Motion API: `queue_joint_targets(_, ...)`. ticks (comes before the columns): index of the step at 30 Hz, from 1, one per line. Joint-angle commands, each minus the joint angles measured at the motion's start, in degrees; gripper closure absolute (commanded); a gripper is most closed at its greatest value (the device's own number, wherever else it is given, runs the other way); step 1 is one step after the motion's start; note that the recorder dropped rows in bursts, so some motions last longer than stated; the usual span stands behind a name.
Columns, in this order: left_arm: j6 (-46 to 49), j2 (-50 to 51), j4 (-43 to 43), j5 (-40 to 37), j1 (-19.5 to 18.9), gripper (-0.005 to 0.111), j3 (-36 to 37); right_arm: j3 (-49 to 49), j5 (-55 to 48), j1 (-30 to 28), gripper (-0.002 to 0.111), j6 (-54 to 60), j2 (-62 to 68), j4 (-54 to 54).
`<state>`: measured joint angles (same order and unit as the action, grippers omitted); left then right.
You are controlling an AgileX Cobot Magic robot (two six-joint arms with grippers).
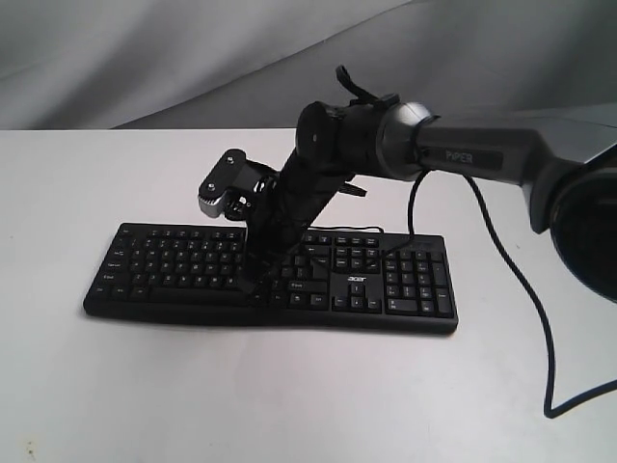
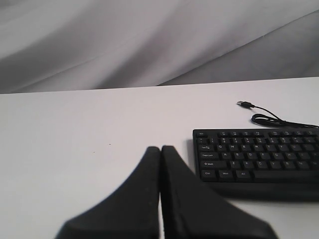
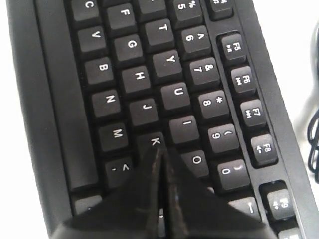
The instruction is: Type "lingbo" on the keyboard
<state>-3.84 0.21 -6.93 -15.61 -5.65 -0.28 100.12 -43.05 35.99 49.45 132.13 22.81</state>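
The black keyboard (image 1: pixel 270 280) with white legends and an acer logo lies across the white table. My right gripper (image 1: pixel 253 286) reaches down onto its middle, shut with nothing held. In the right wrist view the keyboard (image 3: pixel 139 74) fills the frame and the gripper (image 3: pixel 160 152) tip sits between the K and O keys, covering the L key area. My left gripper (image 2: pixel 160 148) is shut and empty, hovering over bare table beside the keyboard's (image 2: pixel 259 159) Ctrl end. The left gripper is out of sight in the exterior view.
The thin black USB cable (image 2: pixel 271 118) curls behind the keyboard, its plug (image 2: pixel 243 104) lying loose on the table. A thicker black arm cable (image 1: pixel 525 289) hangs at the right. Grey cloth forms the backdrop (image 1: pixel 145 58).
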Motion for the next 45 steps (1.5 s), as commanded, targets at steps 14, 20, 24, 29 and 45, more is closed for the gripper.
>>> queue_joint_targets(14,-0.12,-0.21,0.21,0.39,-0.06,0.106,0.28,-0.23,2.40,-0.04,0.108,-0.05,-0.50,-0.12)
queue_joint_targets(20,-0.12,-0.21,0.21,0.39,-0.06,0.106,0.28,2.64,3.00,0.56,0.108,0.20,-0.38,-0.11)
queue_joint_targets(24,-0.12,-0.21,0.21,0.39,-0.06,0.106,0.28,3.86,3.33,0.56,0.108,0.20,1.06,0.54)
queue_joint_targets(29,-0.12,-0.21,0.21,0.39,-0.06,0.106,0.28,4.00,4.89,0.56,0.108,1.09,2.13,2.31)
queue_joint_targets(45,-0.12,-0.21,0.21,0.39,-0.06,0.106,0.28,4.00,5.44,0.56,0.108,1.34,2.26,2.41)
